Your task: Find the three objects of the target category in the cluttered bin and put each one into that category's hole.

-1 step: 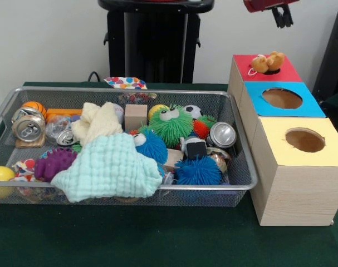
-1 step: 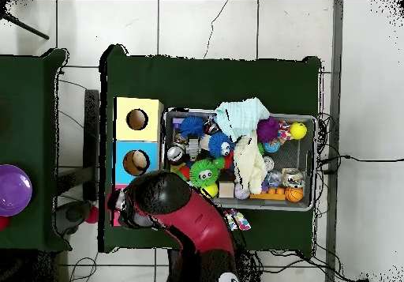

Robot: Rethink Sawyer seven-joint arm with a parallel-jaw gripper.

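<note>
A small tan plush toy (image 1: 267, 62) rests in the hole of the red-topped box (image 1: 244, 64), its top still poking out. My gripper (image 1: 282, 22) hangs above and slightly right of it at the top edge, closed and holding nothing. In the overhead view the red arm (image 2: 185, 216) covers the red box and the gripper. The wire bin (image 1: 242, 142) holds a green fuzzy ball with eyes (image 1: 171, 123), two blue fuzzy balls (image 1: 197, 170), a purple one (image 1: 54, 162), a mint cloth (image 1: 110, 167) and a cream cloth (image 1: 96, 123).
The blue-topped box (image 1: 313, 107) and the yellow-topped box (image 1: 280, 150) stand in a row in front of the red one, right of the bin. Cans (image 1: 28, 127), a wooden block (image 1: 135, 117) and small balls also lie in the bin. A patterned cloth (image 1: 126, 83) lies behind it.
</note>
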